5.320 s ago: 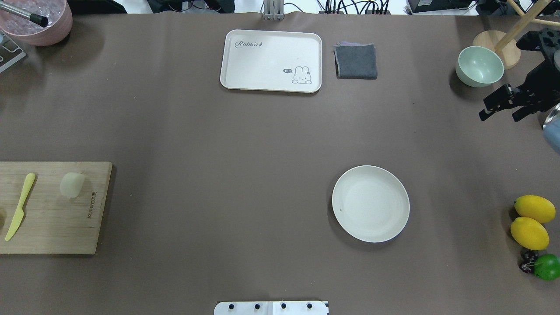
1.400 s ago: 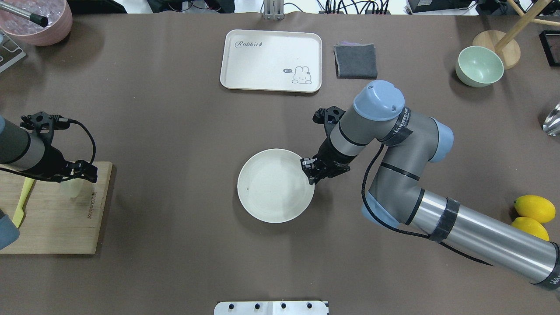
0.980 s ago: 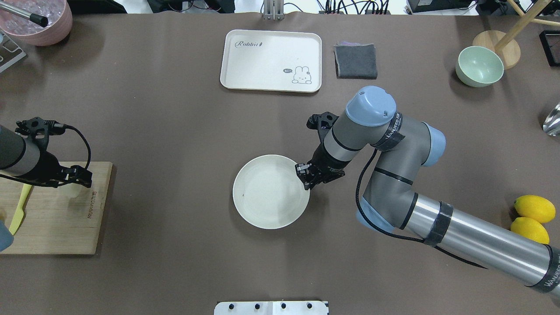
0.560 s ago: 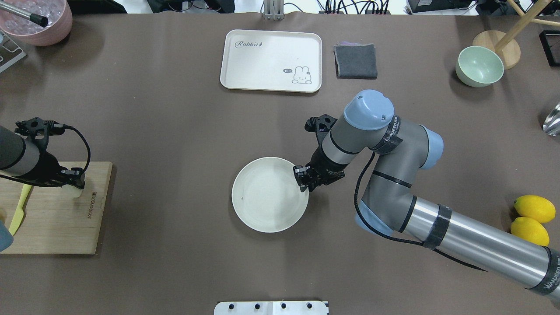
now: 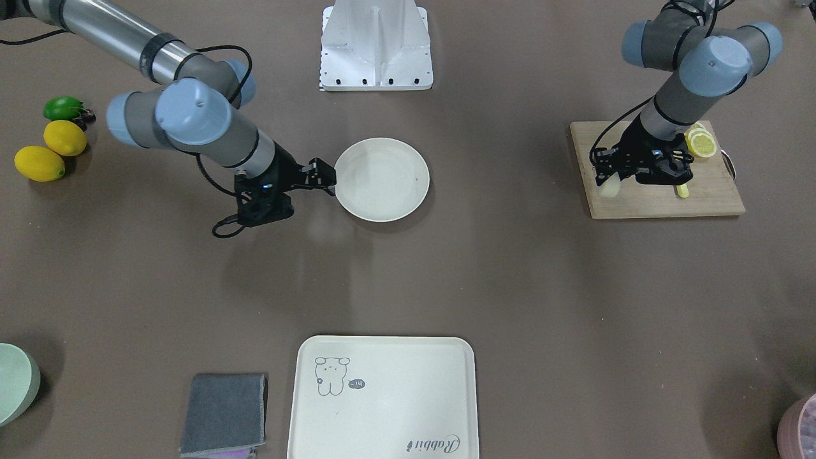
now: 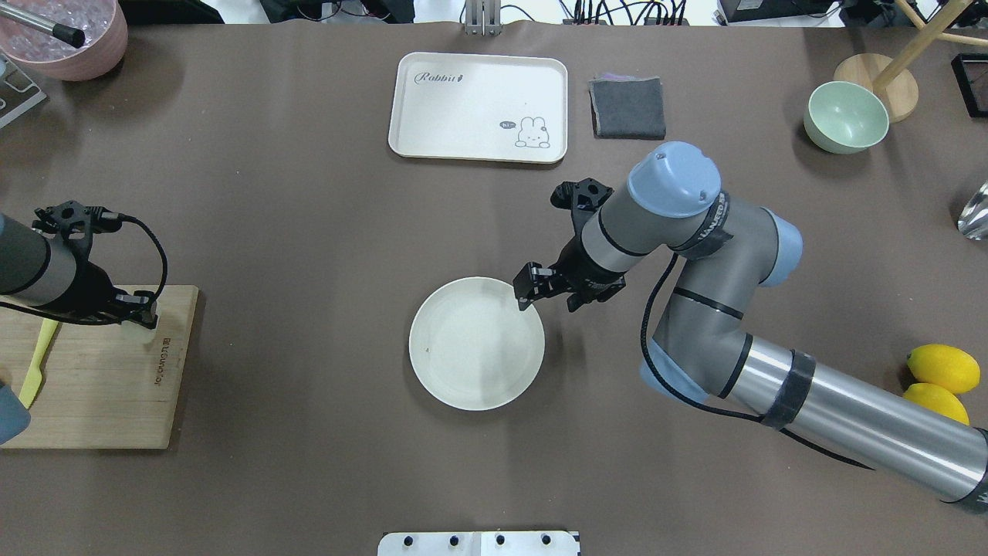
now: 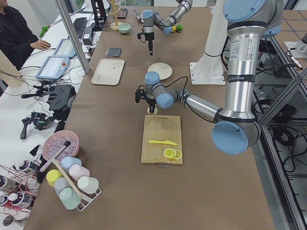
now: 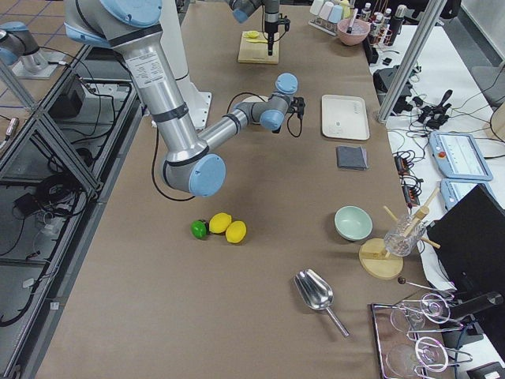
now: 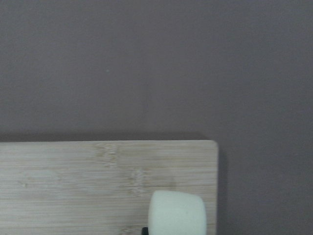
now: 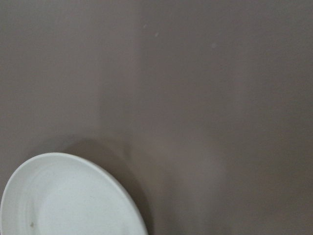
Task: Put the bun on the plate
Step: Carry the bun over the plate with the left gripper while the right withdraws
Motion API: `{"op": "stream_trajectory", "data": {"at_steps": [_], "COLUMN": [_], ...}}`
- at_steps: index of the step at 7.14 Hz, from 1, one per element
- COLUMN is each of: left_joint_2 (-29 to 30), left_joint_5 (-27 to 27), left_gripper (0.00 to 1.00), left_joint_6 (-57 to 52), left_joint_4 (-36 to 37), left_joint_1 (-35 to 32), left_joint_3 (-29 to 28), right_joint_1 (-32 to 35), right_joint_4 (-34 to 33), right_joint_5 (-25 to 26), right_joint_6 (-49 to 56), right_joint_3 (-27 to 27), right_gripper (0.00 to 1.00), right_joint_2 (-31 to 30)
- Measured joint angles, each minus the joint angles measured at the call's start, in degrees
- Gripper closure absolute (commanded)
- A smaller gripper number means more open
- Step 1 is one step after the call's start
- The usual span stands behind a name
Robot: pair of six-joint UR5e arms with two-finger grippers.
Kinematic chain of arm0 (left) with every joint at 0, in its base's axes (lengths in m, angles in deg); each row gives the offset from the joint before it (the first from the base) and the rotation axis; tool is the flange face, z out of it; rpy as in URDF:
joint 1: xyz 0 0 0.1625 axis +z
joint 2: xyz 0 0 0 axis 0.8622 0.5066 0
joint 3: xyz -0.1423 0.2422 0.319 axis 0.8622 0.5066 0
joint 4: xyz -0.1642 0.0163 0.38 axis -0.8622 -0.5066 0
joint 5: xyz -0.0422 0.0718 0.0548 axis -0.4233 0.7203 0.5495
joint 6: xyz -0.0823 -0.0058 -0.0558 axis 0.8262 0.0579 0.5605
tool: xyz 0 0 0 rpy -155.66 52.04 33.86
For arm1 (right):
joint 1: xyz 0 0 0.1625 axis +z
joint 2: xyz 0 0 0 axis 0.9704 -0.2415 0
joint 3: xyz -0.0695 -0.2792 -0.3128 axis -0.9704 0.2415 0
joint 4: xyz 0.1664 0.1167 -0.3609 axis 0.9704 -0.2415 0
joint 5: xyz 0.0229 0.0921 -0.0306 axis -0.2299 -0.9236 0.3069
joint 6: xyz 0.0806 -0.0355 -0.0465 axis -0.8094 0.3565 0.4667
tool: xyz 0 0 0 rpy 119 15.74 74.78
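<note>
Bun (image 5: 609, 187), a small soft-looking cream-white block with rounded edges, sits at the corner of the bamboo cutting board (image 5: 656, 197) nearest the desk's middle. Left pincer (image 5: 613, 176) comes straight down on it, fingers closed around the bun; the left wrist view shows the bun (image 9: 177, 213) right under the camera, over the board's pale grain (image 9: 73, 186), by its rounded corner. Whether it is lifted or still touching the wood, cannot tell.

Plate (image 6: 476, 343), round, plain off-white, shallow with a raised rim and a tiny dark speck, lies flat near the middle of the desk (image 6: 309, 232), which is covered in matte brown sheet. Plate is bare. Right pincer (image 6: 548, 292) hangs just beside the plate's rim, fingers spread apart, gripping nothing. Right wrist view catches only a curved piece of the plate (image 10: 73, 200) and brown surface.

On the board also: a thin yellow plastic knife (image 6: 35, 371) and lemon slices (image 5: 700, 141) at the far end from the bun.

Elsewhere: rectangular cream tray (image 6: 478, 106) with rabbit drawing, folded grey cloth (image 6: 627, 106) next to it, smooth mint-green bowl (image 6: 845, 117), two whole lemons (image 5: 51, 150) with a green fruit (image 5: 62, 108), pink bowl (image 6: 65, 35) in one corner.
</note>
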Motion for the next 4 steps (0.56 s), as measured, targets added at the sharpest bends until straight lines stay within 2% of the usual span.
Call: {"op": "stream_trajectory", "data": {"at_steps": [2,4], "left_joint_2": [15.03,27.53], "left_joint_5": [1.27,7.12], "left_gripper": [0.63,0.63], "left_joint_6": [7.80,13.38], "left_joint_4": [9.80,14.91], "left_joint_1": [5.60,13.07], "left_joint_3": [-0.92,-6.01], "right_joint_1": [7.38,13.69], "right_joint_4": [-0.08,-0.23], "right_joint_5": [-4.33,-5.71], "right_joint_6": [6.37,16.40], "right_joint_3": [-2.51,-2.31], "right_gripper": [0.00,0.00], "right_joint_2": [-6.33,-12.35]}}
